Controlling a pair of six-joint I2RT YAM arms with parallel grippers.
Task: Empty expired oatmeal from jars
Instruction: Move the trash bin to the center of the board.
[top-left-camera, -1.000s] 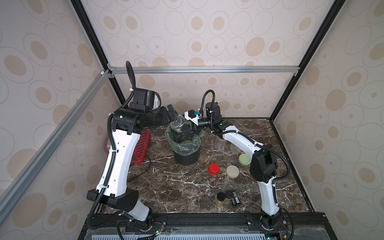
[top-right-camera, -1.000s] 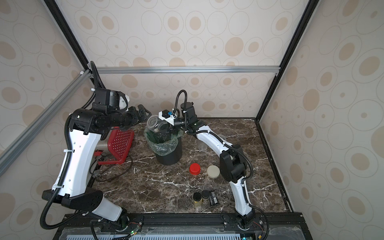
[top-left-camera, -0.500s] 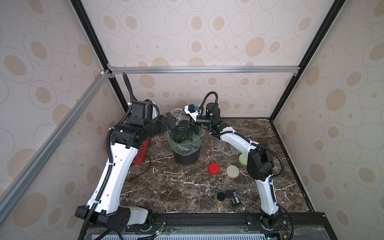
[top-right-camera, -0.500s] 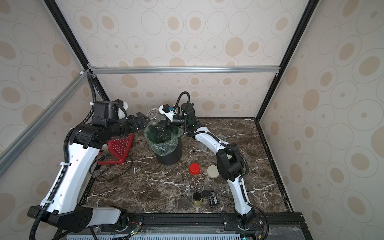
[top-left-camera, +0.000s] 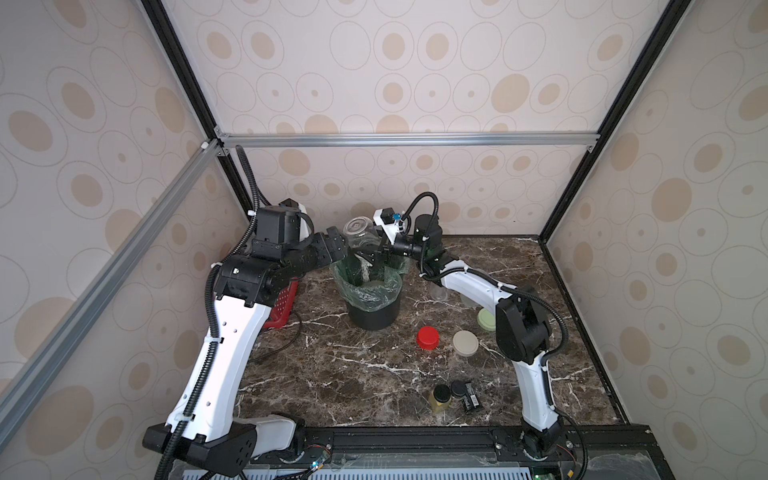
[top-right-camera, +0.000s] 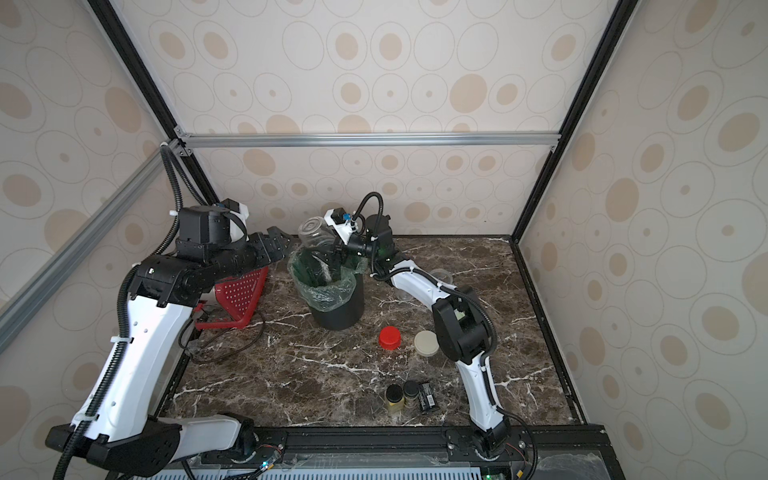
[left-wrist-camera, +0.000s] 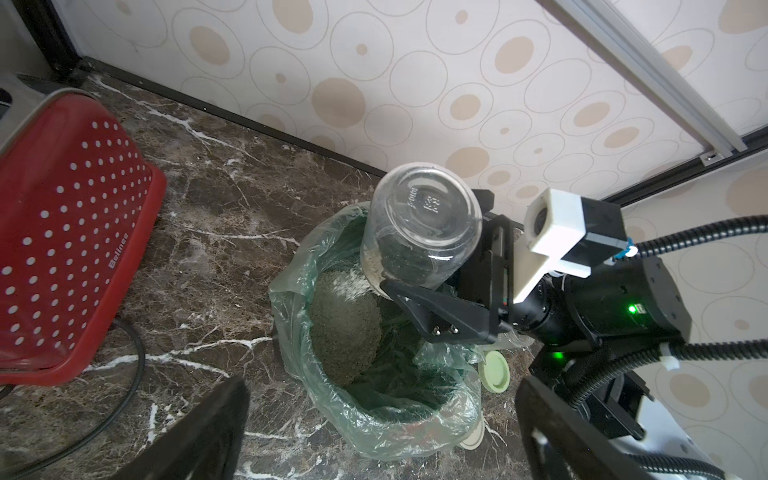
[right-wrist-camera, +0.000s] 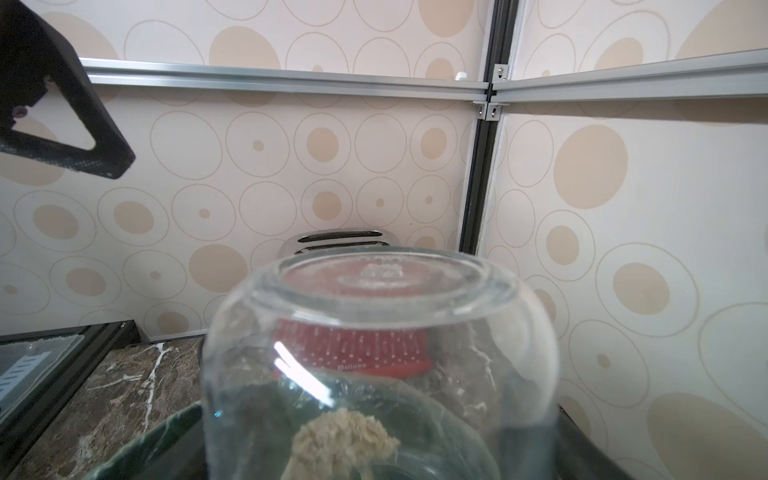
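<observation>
A clear, lidless jar (top-left-camera: 359, 232) (top-right-camera: 313, 232) (left-wrist-camera: 419, 224) (right-wrist-camera: 374, 353) hangs bottom-up over the black bin (top-left-camera: 374, 316) (top-right-camera: 338, 311) lined with a green bag (left-wrist-camera: 374, 432). My right gripper (top-left-camera: 380, 249) (top-right-camera: 336, 249) (left-wrist-camera: 449, 257) is shut on the jar near its mouth. Pale oatmeal (left-wrist-camera: 345, 328) (right-wrist-camera: 345, 432) streams out onto a heap in the bag, with a little still in the jar. My left gripper (top-left-camera: 336, 245) (top-right-camera: 278, 237) (left-wrist-camera: 382, 386) stands open and empty beside the bin's left rim.
Red lid (top-left-camera: 428, 337), beige lid (top-left-camera: 465, 343) and pale green lid (top-left-camera: 485, 320) lie right of the bin. Two clear lidless jars (top-right-camera: 440, 276) (top-right-camera: 405, 293) stand behind my right arm. Two small dark-capped bottles (top-left-camera: 441, 397) stand near the front. A red toaster (top-right-camera: 241, 291) lies at the left.
My right gripper tipped the jar further bottom-up over the bin. My left arm shifted a little and its open gripper stayed beside the jar.
</observation>
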